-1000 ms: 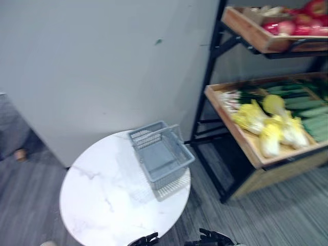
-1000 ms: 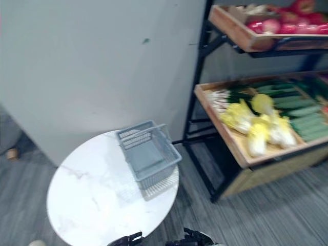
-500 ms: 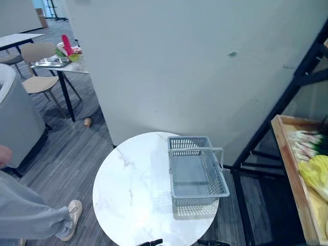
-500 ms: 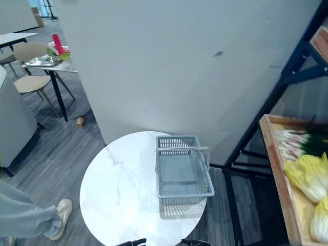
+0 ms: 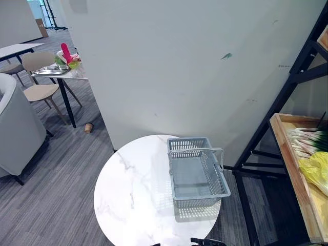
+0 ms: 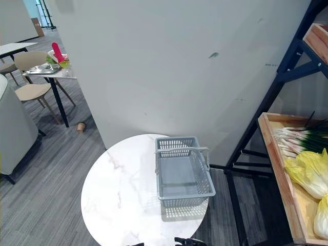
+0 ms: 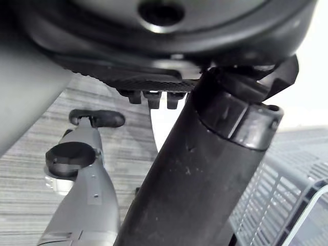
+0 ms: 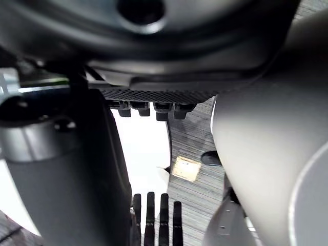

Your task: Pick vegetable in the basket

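No lettering (nor any number) can be read.

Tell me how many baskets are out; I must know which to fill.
1: the grey basket, empty, on the right side of the round white table. More may be hidden where the wooden shelf is cut off.

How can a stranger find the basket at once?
Look for the round white table before the grey wall. The basket stands at its right edge, nearest the vegetable shelf. Unlike that wooden shelf, it is grey plastic mesh with a handle across its top.
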### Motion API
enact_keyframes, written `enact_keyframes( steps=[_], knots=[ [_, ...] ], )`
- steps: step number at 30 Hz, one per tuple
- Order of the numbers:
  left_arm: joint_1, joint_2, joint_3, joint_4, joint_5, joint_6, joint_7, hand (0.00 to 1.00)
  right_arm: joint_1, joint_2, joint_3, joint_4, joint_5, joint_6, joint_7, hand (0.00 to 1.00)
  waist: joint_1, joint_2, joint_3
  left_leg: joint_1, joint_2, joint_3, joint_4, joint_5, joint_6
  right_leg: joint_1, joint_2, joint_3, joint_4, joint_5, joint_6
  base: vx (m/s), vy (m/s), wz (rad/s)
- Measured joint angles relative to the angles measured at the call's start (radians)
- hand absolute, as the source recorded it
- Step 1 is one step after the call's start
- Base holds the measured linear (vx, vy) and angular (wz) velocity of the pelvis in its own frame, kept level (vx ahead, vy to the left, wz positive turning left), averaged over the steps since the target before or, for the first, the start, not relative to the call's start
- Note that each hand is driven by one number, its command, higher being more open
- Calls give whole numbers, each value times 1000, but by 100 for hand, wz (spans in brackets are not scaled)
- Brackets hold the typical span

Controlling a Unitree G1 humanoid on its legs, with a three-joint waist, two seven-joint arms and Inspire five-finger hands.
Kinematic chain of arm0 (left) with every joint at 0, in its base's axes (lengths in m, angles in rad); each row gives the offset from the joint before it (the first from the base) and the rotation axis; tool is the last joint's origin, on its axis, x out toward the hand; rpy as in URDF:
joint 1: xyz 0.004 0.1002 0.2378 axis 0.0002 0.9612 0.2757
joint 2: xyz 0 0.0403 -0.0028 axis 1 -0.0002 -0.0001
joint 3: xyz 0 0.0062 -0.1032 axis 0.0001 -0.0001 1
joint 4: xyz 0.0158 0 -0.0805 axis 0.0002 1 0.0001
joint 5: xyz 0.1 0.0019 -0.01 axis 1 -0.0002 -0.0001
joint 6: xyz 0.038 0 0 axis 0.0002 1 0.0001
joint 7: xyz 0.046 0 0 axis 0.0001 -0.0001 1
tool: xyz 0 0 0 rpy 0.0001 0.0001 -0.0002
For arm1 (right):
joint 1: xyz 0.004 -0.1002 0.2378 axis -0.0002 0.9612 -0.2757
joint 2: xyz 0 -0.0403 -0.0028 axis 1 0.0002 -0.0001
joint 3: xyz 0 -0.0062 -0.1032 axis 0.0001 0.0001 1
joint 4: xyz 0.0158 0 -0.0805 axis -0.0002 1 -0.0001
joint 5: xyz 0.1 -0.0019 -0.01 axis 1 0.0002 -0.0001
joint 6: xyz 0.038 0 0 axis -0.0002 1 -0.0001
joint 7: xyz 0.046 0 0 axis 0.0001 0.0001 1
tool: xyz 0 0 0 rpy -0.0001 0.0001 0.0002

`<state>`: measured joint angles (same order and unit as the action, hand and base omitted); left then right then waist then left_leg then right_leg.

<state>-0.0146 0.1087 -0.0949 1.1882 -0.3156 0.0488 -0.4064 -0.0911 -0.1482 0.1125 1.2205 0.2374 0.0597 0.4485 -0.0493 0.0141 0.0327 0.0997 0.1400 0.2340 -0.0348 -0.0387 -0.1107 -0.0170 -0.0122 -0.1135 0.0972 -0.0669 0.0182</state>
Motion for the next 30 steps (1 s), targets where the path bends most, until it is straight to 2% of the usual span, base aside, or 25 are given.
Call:
enact_keyframes(
  steps=[2,5,6,8,10,14,15,19,22,27,30],
  knots=[
    [10,1,48,13,-25,-16,21,100,28,21,-110,12,59,-6,-63,100,1,-5,-9,5,1,1,-2,-1,-1,5,1,0,-2,0,0,0,0,0],
    [40,6,146,12,-62,-29,53,100,70,46,-296,12,170,-32,-210,100,4,-20,-8,23,1,2,-9,-3,-2,23,1,1,-10,1,2,0,0,0],
    [46,5,162,11,-71,-32,57,100,81,45,-327,10,192,-35,-241,100,9,-26,-12,26,1,4,-10,-5,-2,25,1,2,-13,2,3,-25,13,-7],
    [69,4,217,6,-91,-45,64,100,120,34,-446,-13,288,-54,-362,100,17,-39,-24,35,0,20,-18,-7,-2,31,1,16,-22,5,8,-14,19,-22],
    [92,4,246,-18,-109,-49,73,100,134,0,-502,-80,318,-83,-416,100,11,-45,-26,40,-2,40,-33,-7,-2,22,1,42,-32,14,19,-12,38,-37],
    [109,12,269,-30,-112,-48,74,100,139,-57,-535,-385,312,-142,-480,100,-11,-52,-27,39,-17,87,-52,-4,5,-3,-3,92,-50,40,33,-3,64,-34],
    [113,16,268,-36,-113,-41,74,100,139,-66,-534,-527,294,-169,-493,100,-15,-57,-29,39,-22,89,-52,-7,9,-4,-6,95,-50,41,35,14,48,-8],
    [139,19,267,-75,-112,-37,74,100,117,-78,-504,-723,231,-182,-471,100,-15,-60,-30,36,-27,88,-52,-9,13,-8,-11,96,-50,44,39,3,9,-1],
    [150,18,267,-99,-110,-40,78,100,88,-82,-461,-802,145,-183,-416,100,-14,-60,-31,25,-32,84,-50,-10,14,-18,-17,94,-50,45,41,-10,0,2],
    [156,19,267,-105,-103,-48,82,100,53,-105,-395,-820,21,-178,-338,100,-9,-58,-30,10,-39,64,-45,-11,18,-19,-27,81,-50,46,41,-39,1,11],
    [164,17,268,-124,-84,-49,84,100,24,-159,-353,-837,-71,-159,-301,100,-8,-54,-26,-8,-46,51,-40,-11,27,-27,-37,70,-50,48,46,-42,5,12]
  ],
)
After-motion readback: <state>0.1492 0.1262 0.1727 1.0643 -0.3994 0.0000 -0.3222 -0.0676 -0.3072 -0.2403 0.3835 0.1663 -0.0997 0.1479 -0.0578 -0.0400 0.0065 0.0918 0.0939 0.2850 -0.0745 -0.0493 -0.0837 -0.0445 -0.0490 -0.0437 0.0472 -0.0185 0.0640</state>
